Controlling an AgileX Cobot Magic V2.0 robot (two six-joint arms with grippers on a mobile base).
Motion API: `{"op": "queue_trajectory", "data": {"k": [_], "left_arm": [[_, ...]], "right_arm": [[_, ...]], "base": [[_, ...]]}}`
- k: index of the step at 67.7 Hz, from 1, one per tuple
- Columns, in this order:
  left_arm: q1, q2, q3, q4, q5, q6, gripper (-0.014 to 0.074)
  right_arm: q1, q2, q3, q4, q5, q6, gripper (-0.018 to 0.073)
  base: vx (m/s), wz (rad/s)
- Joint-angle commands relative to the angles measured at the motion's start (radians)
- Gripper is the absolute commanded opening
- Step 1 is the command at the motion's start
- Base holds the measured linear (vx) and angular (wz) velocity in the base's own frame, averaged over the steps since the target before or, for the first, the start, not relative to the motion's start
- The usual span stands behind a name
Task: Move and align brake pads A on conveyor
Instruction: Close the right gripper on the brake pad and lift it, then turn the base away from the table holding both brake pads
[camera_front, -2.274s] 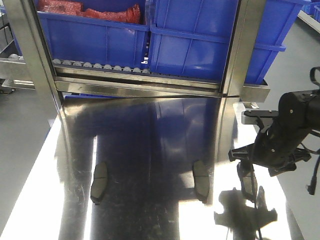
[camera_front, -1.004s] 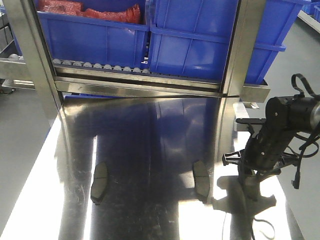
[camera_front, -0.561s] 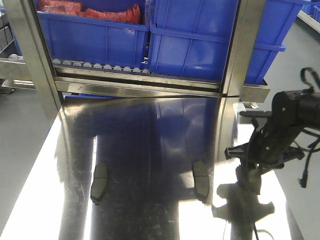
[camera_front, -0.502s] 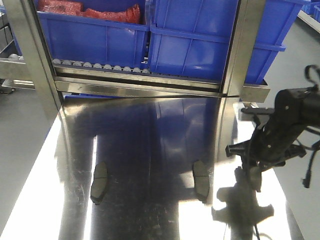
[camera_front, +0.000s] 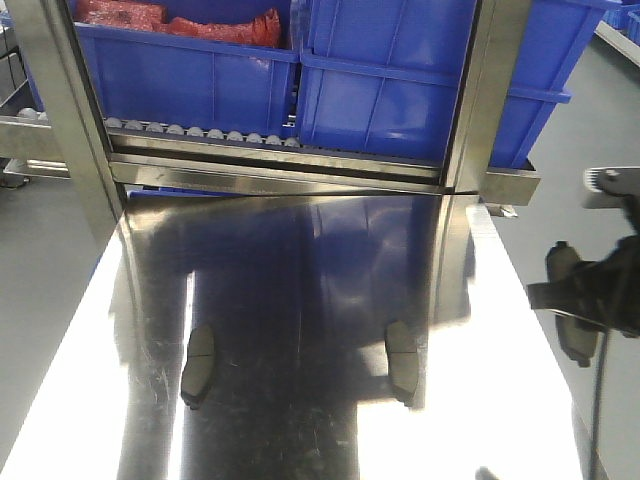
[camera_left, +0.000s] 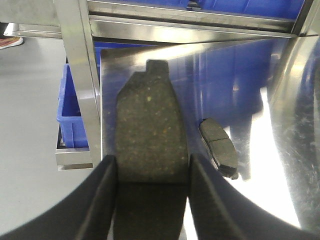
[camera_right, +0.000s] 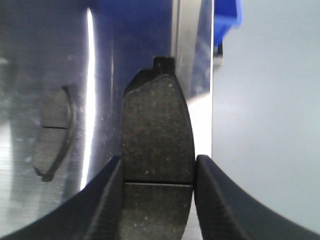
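Brake pads A (camera_front: 402, 361) are split two and two: one in each gripper, two lying flat on the shiny steel desk (camera_front: 300, 270).

Nearest, the left gripper (camera_left: 150, 160) is drawn in to the pad's width. Both fingers (camera_left: 102, 195) press the long edges of the left held pad (camera_left: 149, 115), which juts forward over the desk's left edge. The right gripper (camera_right: 158, 160) clamps the right held pad (camera_right: 157, 125) (camera_front: 572, 310) the same way, at the desk's right rim.

Further in, the left desk pad (camera_front: 198, 366) (camera_left: 218, 147) and the right desk pad (camera_front: 402, 361) (camera_right: 54, 132) lie well apart. Each points lengthwise toward the rack, with a thin groove across its middle.

Beyond the desk, a steel-framed roller rack (camera_front: 200, 135) carries a blue bin at left and a stack of two blue bins at right. The left bin (camera_front: 190, 75) holds red bagged items (camera_front: 170, 18); what is in the right bins (camera_front: 430, 90) cannot be seen. The left wrist view also shows a lower blue bin (camera_left: 72, 117) beside the desk's left edge, contents hidden.
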Motion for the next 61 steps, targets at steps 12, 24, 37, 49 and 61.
{"op": "queue_trajectory", "data": {"k": [12, 24, 37, 49, 61], "left_arm": [[-0.002, 0.007, -0.028, -0.007, -0.092, 0.0, -0.0006], [-0.002, 0.007, -0.028, -0.007, -0.092, 0.0, -0.0006], [-0.002, 0.007, -0.028, -0.007, -0.092, 0.0, -0.0006], [-0.002, 0.007, -0.028, -0.007, -0.092, 0.0, -0.0006], [-0.002, 0.007, -0.028, -0.007, -0.092, 0.0, -0.0006]], "right_arm": [[0.0, -0.355, 0.162, -0.011, -0.189, -0.029, -0.0008], [0.0, -0.568, 0.285, 0.01, -0.245, -0.042, -0.0008], [0.0, -0.721, 0.367, 0.03, -0.274, -0.041, -0.0008], [0.0, -0.805, 0.378, 0.03, -0.247, -0.041, -0.0008], [0.0, -0.855, 0.409, 0.03, -0.25, -0.043, -0.0008]], "base": [[0.0, 0.0], [0.0, 0.0], [0.0, 0.0], [0.0, 0.0], [0.0, 0.0]]}}
